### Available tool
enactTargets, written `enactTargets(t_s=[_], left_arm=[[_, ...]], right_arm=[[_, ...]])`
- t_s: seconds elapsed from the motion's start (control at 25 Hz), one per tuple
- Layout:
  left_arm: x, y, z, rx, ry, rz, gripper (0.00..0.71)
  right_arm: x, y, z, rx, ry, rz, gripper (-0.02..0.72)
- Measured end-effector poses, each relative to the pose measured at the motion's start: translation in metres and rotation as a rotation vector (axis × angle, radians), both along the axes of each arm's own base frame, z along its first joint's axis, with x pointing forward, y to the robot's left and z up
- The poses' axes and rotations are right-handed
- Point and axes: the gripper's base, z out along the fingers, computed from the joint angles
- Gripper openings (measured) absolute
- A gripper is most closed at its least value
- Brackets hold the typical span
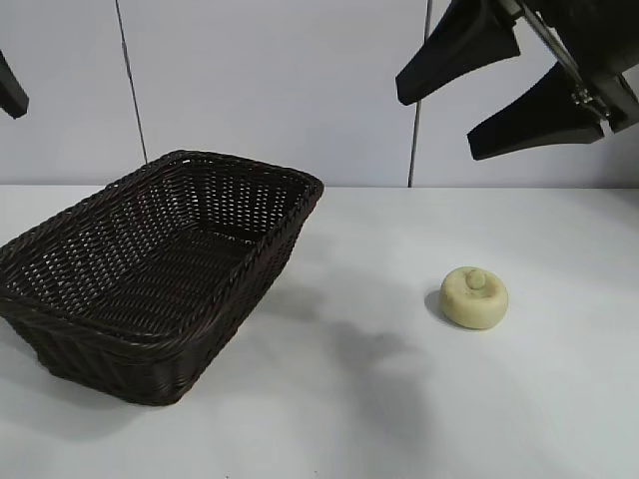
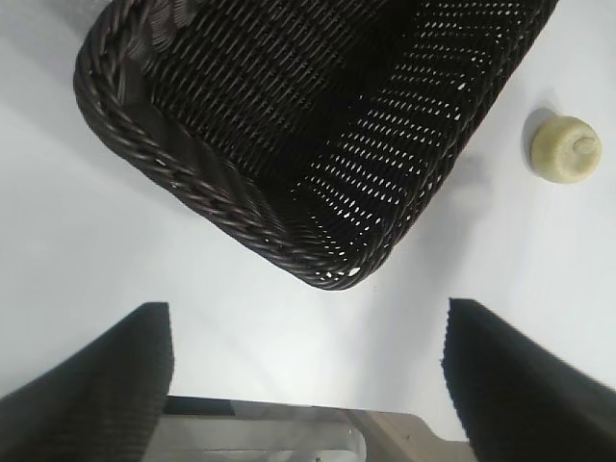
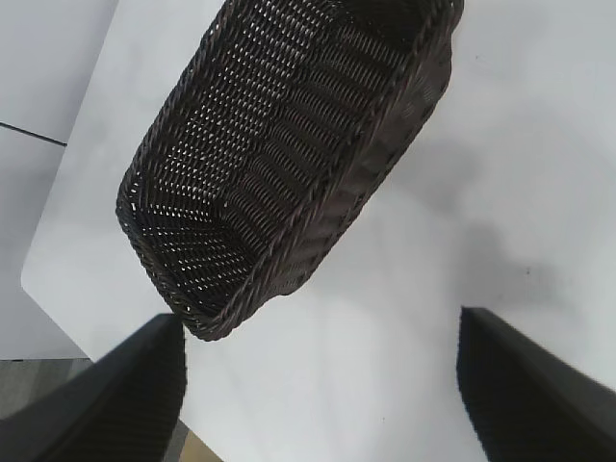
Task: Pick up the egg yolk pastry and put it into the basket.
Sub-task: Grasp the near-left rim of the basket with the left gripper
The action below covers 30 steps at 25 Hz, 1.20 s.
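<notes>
**Pastry Sitting Alone on White Table as Both Grippers Hang Open Above**

An egg yolk pastry [image 1: 474, 296], pale yellow-cream and round with a small knob on top, is lying on the white table [image 1: 399, 399] well apart from the basket [image 1: 150, 279], toward the right of the exterior view. Nothing is touching it. The dark brown woven wicker basket is standing upright on the table's left side, its braided rim flaring outward and its interior showing only weave.

The right gripper [image 1: 499, 95] is hanging in the air at the upper right of the exterior view, above the pastry and clear of the table, its two black fingers spread wide with nothing between them. Its own wrist camera is looking down on the basket [image 3: 289, 164] and bare tabletop, with its fingers [image 3: 539, 385] standing far apart at the frame's edges.

The left gripper [image 2: 308, 385] is barely showing in the exterior view, only a dark tip at the far left edge above the basket. Its wrist camera is showing its fingers [image 2: 96, 385] likewise parted and holding nothing, framing one corner of the basket [image 2: 231, 202], with the pastry [image 2: 566, 147] resting on the table just beyond the basket's side wall.

A pale panelled wall [image 1: 270, 90] is standing behind the table.
</notes>
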Motion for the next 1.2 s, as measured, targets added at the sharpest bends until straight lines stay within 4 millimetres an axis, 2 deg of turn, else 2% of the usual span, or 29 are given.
enactTargets(t_s=[0.16,0.32,0.56,0.96,1.2], left_arm=[[-0.005,0.005,-0.034,-0.019,0.041,0.147,0.561],[-0.005,0.012,-0.049,0.014,0.045,0.235,0.561],[0.009,0.006,-0.07,0.036,0.089,0.256,0.561],[0.035,-0.01,-0.12,0.023,0.176,0.303,0.561],[0.047,-0.009,-0.149,0.05,0.21,0.329,0.561]], right_arm=[[0.0,0.0,0.0,0.0,0.0,0.0,0.56],[0.0,0.0,0.0,0.0,0.0,0.0,0.56],[0.0,0.0,0.0,0.0,0.0,0.0,0.56],[0.0,0.0,0.0,0.0,0.0,0.0,0.56],[0.0,0.0,-0.001,-0.013,0.0,0.008,0.56]])
